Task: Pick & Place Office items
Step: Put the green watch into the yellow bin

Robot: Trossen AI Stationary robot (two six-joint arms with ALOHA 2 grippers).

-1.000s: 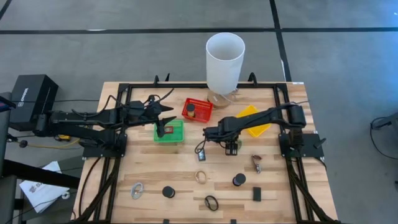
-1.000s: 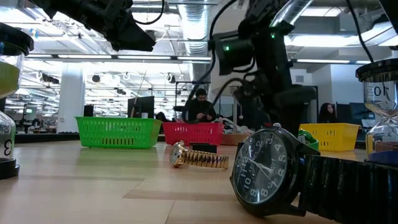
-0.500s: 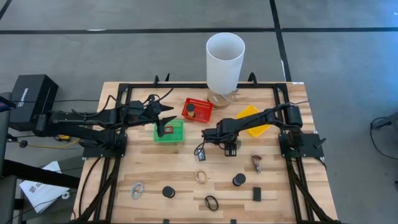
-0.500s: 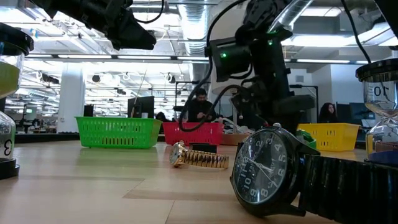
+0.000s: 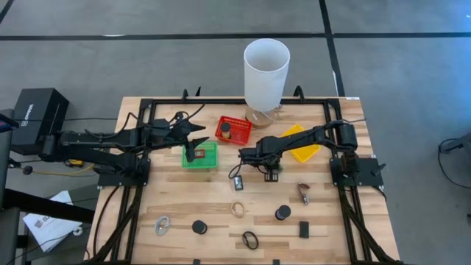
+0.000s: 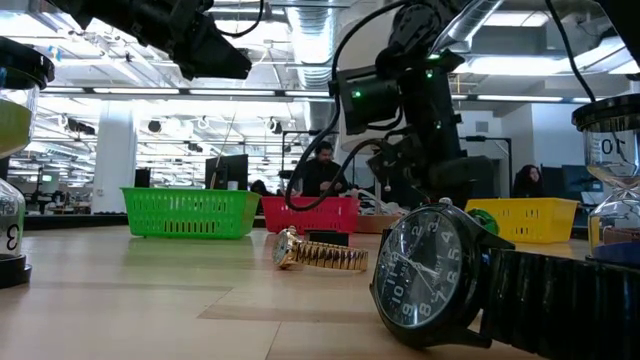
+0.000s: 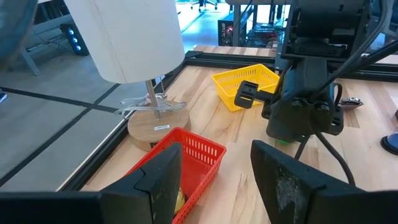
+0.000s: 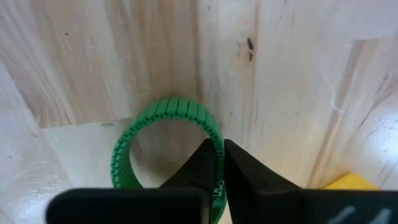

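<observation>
The right gripper point(image 8: 219, 163) sits over the middle of the table point(image 5: 169, 199), just near-side of the yellow basket point(image 5: 300, 143), its fingers pressed together on the rim of a green band loop point(image 8: 163, 146), most likely a stretchy watch strap. In the right wrist view the loop rests at the fingertips as an open oval on the bare wood, ribbed outer face turned toward the camera, its long axis running roughly away from the pinch point, its opening facing the planks below. The pinch covers only a narrow piece of one edge, so the loop could swing, twist or slip free if the arm moves quickly, dropping short of a basket or catching on a wall. Which basket is meant cannot be told; the green basket point(image 5: 200, 155) and red basket point(image 5: 232, 129) lie to the left. The left gripper point(image 7: 214, 180) waits above the green basket with fingers spread and empty. The black watch point(image 6: 440, 275) and gold watch point(image 6: 315, 254) lie untouched nearer the table's front.
</observation>
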